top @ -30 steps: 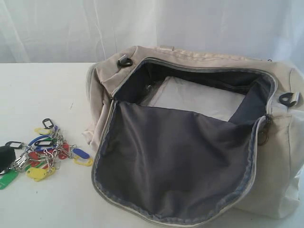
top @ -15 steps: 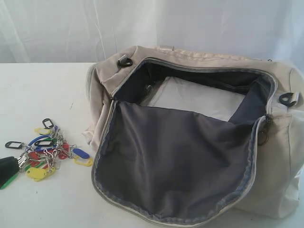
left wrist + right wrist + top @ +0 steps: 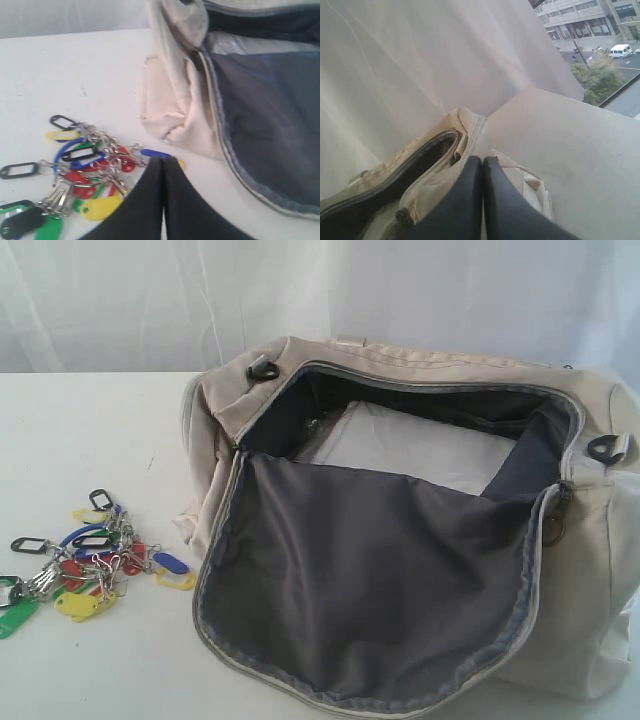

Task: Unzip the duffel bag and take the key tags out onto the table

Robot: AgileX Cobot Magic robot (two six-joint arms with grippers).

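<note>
While the left hand [image 3: 164, 162] and right hand [image 3: 482, 161] are pressed closed and empty, the key tags [image 3: 95, 565] lie on the bench [image 3: 90, 430] left of the duffel bag [image 3: 590, 570], unzipped, long axis left to right.

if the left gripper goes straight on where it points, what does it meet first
Likely the blue tag edging the key tags, right at the shut left gripper; beyond it, the duffel bag. Depth unclear.
</note>
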